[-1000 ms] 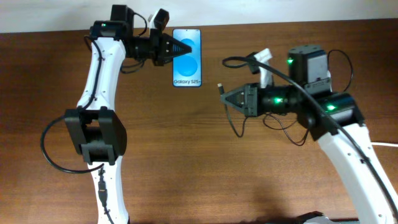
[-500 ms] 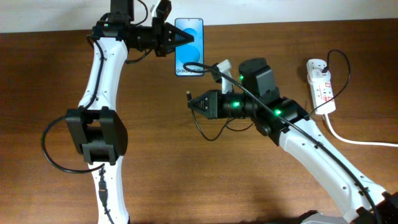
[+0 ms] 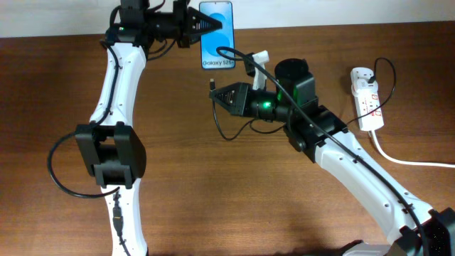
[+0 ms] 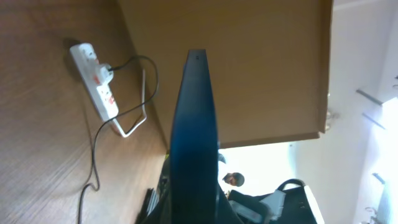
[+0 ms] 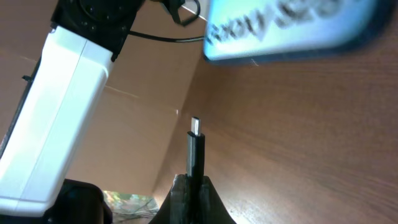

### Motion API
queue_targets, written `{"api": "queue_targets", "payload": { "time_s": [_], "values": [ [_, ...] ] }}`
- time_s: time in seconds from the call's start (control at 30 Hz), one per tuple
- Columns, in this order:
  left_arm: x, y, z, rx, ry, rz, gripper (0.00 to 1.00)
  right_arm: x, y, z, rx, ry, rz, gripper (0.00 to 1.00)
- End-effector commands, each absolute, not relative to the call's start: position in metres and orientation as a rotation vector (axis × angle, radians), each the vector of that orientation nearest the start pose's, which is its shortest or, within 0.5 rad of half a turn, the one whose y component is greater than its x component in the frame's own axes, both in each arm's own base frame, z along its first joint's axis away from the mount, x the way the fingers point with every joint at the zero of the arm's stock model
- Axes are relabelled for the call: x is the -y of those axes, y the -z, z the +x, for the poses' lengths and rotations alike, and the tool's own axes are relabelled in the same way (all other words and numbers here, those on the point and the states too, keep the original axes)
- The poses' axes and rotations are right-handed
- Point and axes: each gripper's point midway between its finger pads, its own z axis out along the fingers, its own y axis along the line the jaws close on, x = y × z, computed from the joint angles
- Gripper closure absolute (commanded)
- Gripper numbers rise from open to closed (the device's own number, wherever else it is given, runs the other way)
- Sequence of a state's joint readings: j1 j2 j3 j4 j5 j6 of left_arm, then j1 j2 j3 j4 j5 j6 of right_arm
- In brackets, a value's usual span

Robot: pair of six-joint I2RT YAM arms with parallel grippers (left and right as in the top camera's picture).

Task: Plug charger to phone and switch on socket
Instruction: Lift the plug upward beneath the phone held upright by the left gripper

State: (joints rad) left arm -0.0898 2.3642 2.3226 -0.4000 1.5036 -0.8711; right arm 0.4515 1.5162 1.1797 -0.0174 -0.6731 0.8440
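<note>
Now the right pincer (image 3: 219, 97) has come closer to the phone (image 3: 217, 44), pinching the charger (image 5: 196, 154) tight. Its tip points at the phone's bottom edge, not touching. The left pincer (image 3: 207, 25) grips the phone.

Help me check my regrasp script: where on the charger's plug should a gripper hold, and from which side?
Grip the charger on its black plug body, coming from the side, across it, as the right gripper does. The body is long and narrow, and the metal tip must stay bare, pointing at the phone.
</note>
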Motion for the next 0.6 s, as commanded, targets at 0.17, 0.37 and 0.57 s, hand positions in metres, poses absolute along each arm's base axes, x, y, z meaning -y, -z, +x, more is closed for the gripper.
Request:
{"api": "queue_targets", "payload": {
  "time_s": [0.17, 0.37, 0.57],
  "values": [
    [0.22, -0.328, 0.512, -2.187, 2.158, 0.201, 1.0, -0.267, -0.284, 0.377, -2.134, -1.479, -0.024, 0.96],
    [0.234, -0.327, 0.509, -2.181, 2.139, 0.238, 1.0, -0.266, -0.287, 0.378, -2.12, -1.493, -0.032, 0.96],
    [0.247, -0.33, 0.505, -2.158, 2.127, 0.307, 1.0, -0.267, -0.288, 0.377, -2.12, -1.5, -0.038, 0.96]
  ]
}}
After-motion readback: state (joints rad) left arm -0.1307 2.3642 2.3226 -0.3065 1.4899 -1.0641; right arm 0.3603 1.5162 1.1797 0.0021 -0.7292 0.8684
